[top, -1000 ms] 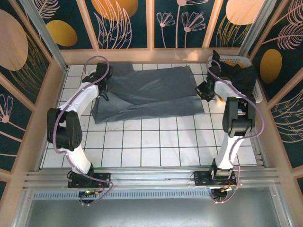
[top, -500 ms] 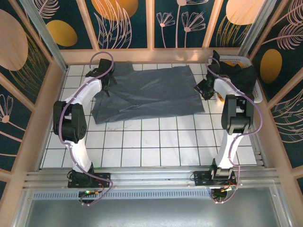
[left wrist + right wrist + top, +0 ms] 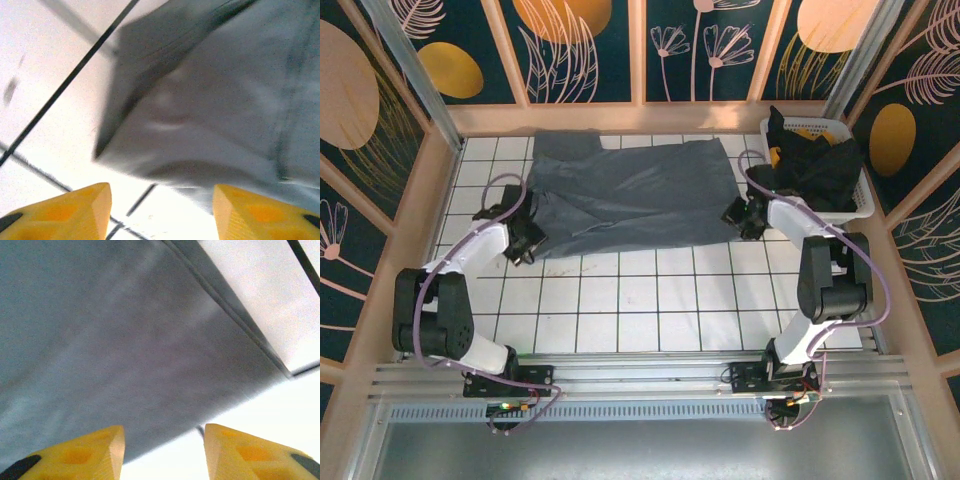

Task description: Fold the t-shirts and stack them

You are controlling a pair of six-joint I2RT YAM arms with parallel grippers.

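Grey shirt [image 3: 640, 195] lies spread on the tiled surface [image 3: 650, 300], toward 12 o'clock. It's mostly flat w/ some bunching at its 9 o'clock end, laid out so it can be folded in place.

L jaws sit low at the shirt's 8 o'clock corner, R jaws at its 4 o'clock corner. One arm per near corner, prob so both ends of the near hem can be lifted together & carried toward 12 for a fold.

L wrist view: yellow fingertips [image 3: 65, 215] apart, approx half open, nothing btwn them. Shirt corner is just ahead, bare tile under the tips.

R wrist view: fingertips [image 3: 85, 452] likewise part open & empty, hem edge just ahead, not yet pinched.

So neither has hold of cloth; step in hand looks like lining up for the grab.

Black shirt [image 3: 815, 165] is heaped in the white basket [image 3: 863, 203] at 2 o'clock, parked out of the way till its turn.

Task is early: nothing folded, no stack yet.

Risk: hem lies flat on tile, so tips may skid over it or catch one layer only.
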